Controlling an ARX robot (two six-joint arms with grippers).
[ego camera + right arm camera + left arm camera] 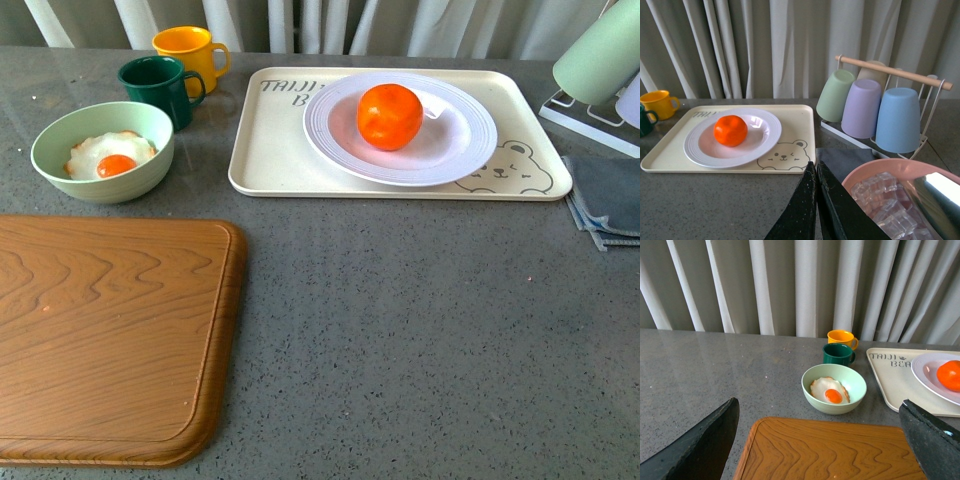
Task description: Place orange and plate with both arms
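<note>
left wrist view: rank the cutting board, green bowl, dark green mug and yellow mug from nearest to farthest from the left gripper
1. Wooden cutting board, lying just past the left gripper, between its fingers.
2. Pale green bowl holding the fried egg, behind the board's far edge.
3. Dark green mug, behind the bowl.
4. Yellow mug, farthest, nearest the curtain.

Left gripper [820, 450] with its two dark fingers [700, 445] spread wide apart, and right gripper [815, 210] with its fingers pressed together, empty; neither arm appears in the front view.
</note>
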